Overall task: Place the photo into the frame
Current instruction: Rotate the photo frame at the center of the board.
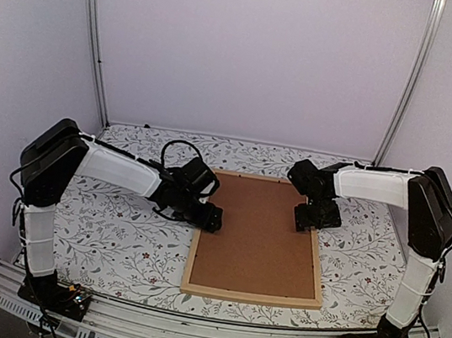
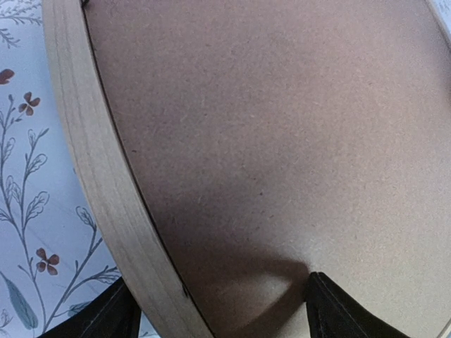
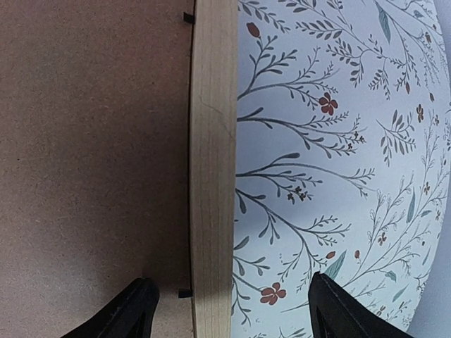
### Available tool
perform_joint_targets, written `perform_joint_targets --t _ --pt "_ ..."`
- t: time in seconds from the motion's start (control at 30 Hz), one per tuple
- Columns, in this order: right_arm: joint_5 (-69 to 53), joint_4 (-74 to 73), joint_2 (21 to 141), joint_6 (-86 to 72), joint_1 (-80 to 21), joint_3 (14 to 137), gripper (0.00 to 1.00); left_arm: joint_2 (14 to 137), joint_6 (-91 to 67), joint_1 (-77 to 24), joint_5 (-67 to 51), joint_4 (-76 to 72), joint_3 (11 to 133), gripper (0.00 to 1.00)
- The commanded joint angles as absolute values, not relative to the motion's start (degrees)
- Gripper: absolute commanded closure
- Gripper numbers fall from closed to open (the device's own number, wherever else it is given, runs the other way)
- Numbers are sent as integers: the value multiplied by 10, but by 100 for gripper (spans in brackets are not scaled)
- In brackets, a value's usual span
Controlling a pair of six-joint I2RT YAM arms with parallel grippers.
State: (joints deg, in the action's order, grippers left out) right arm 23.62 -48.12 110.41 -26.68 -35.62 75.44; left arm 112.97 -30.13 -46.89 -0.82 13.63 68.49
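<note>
The frame (image 1: 249,296) of light wood lies flat in the middle of the table, with a plain brown backing board (image 1: 259,233) filling it. The photo is hidden. My left gripper (image 1: 212,218) is open at the frame's left side. In the left wrist view the left gripper (image 2: 218,310) straddles the wooden strip (image 2: 91,162), one finger over the cloth, the other at the board (image 2: 282,127). My right gripper (image 1: 308,217) is open at the frame's right side. There the right gripper (image 3: 232,306) spans the strip (image 3: 213,176) with nothing held.
A floral tablecloth (image 1: 115,229) covers the table around the frame. Small black retaining tabs (image 3: 184,292) stick out from the strip's inner edge over the board. Metal uprights (image 1: 96,39) stand at the back corners, and a rail (image 1: 210,332) runs along the near edge.
</note>
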Motion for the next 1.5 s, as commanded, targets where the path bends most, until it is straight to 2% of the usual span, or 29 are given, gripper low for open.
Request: perform_joint_targets --t 0.0,0.17,0.4,0.73,1.07,1.47 --pt "152 -454 1177 -279 -381 726 21 1156 -298 -492 -26 134 686 19" --pt "132 -434 1143 -267 -379 724 21 1137 -297 -491 -3 137 679 19" --pt "47 -374 1033 -225 -352 691 20 1083 -291 -490 41 145 671 17" --pt "66 -477 929 -271 -327 609 20 1067 -286 -488 54 165 671 16" --pt "55 -504 799 -332 -327 509 20 1080 -279 -481 53 171 673 16" --pt "42 -467 810 -326 -327 464 20 1092 -280 -478 45 172 677 16"
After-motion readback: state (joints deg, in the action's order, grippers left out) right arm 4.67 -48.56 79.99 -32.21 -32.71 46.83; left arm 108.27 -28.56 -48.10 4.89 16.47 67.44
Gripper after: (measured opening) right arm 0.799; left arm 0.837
